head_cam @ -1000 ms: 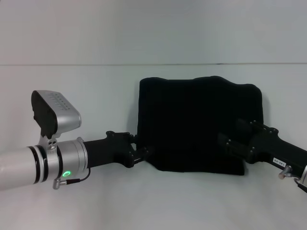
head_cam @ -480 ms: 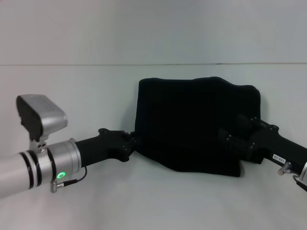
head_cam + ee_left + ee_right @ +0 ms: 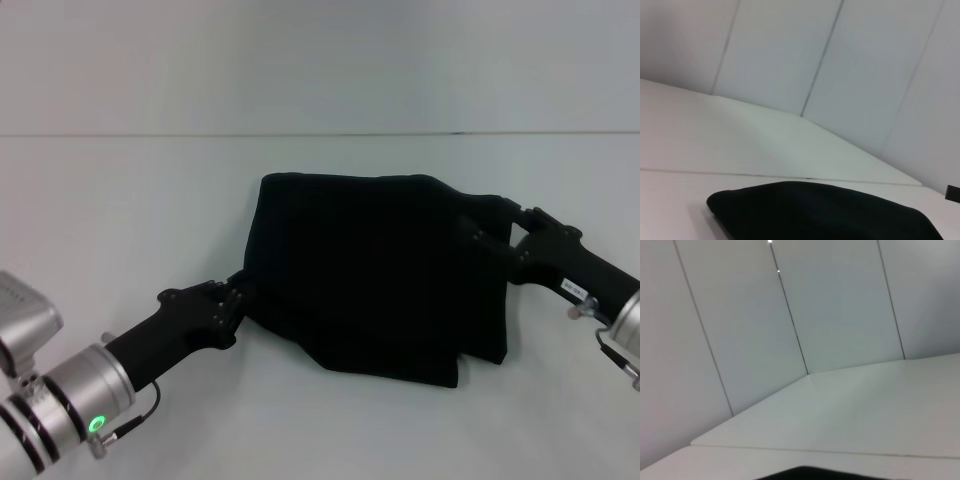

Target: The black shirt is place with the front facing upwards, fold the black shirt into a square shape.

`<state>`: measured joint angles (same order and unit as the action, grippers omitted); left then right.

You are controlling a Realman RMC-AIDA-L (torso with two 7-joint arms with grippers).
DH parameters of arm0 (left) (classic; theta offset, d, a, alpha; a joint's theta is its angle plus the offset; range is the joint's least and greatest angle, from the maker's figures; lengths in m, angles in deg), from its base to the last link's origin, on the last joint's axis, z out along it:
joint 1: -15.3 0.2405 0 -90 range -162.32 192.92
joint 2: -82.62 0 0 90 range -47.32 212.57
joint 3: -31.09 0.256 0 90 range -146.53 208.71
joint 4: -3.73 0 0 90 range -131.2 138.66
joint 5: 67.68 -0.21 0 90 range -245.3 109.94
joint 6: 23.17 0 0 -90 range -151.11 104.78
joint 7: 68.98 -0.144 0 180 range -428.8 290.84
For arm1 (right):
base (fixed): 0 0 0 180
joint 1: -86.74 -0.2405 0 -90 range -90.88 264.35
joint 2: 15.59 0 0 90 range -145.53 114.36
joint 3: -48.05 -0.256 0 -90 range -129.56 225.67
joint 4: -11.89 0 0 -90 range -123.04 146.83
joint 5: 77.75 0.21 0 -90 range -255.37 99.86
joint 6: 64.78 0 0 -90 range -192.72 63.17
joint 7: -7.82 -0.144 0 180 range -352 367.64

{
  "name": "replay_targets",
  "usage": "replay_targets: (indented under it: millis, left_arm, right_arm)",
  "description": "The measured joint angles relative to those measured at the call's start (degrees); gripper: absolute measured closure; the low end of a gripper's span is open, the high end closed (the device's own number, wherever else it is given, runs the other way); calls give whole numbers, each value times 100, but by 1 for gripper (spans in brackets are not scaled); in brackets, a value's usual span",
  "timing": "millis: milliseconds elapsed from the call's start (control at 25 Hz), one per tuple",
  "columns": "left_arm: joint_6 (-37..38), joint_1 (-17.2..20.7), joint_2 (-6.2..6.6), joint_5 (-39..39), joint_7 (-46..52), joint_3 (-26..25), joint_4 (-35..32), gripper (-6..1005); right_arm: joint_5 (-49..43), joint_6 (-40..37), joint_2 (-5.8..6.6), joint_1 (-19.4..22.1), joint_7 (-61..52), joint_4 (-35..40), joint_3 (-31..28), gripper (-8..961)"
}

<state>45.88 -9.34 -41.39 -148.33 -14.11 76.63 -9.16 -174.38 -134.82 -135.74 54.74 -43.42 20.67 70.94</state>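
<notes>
The black shirt [image 3: 370, 275] is located at the centre of the white bench [image 3: 150, 210], folded into a thick, roughly rectangular bundle; no lettering or label is visible on its exposed surface. The far edge of the bundle is raised and slopes downward toward the right, while the near edge hangs in an uneven line, with a lower layer protruding at the near right corner. In the left wrist view, the shirt [image 3: 825, 212] is seen as a rounded dark mound resting on the bench [image 3: 700, 135], with pale wall panels [image 3: 790, 50] behind it. In the right wrist view, only a thin dark sliver of the shirt [image 3: 800, 474] is shown at the lower edge of the frame. The left gripper [image 3: 238, 296] is positioned at the near left corner of the bundle, and its jaws are seen closed on the cloth edge there. The right gripper [image 3: 492, 233] is positioned at the upper right edge of the bundle; its jaws are open at that point. Both arms are extended inward from the near sides of the bench, the left one low and close to the surface, the right one held higher. A green indicator lamp [image 3: 96, 424] is lit on the left arm's silver wrist section.
</notes>
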Motion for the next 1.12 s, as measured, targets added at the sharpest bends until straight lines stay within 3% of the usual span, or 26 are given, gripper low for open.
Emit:
replay_targets:
  millis: [360,640,800,1120]
  left_arm:
    - [461,339,1,75,-300,-479,242,895]
    - [516,434,1,80,-270,-700,358,876]
    - [523,523,1,81,-268,-772,380,864]
    - [564,655,8,83,-266,-929,377,842]
  right_arm:
    - [-9,508,-16,-623,63,-232,246,119]
    - [-10,1882,-32,-1212,29,-651,1208,120]
    - [-8,2285,-49,-1239,58,-804,1352,121]
    - [30,2133,-11,-1030,11,-736,1291,123]
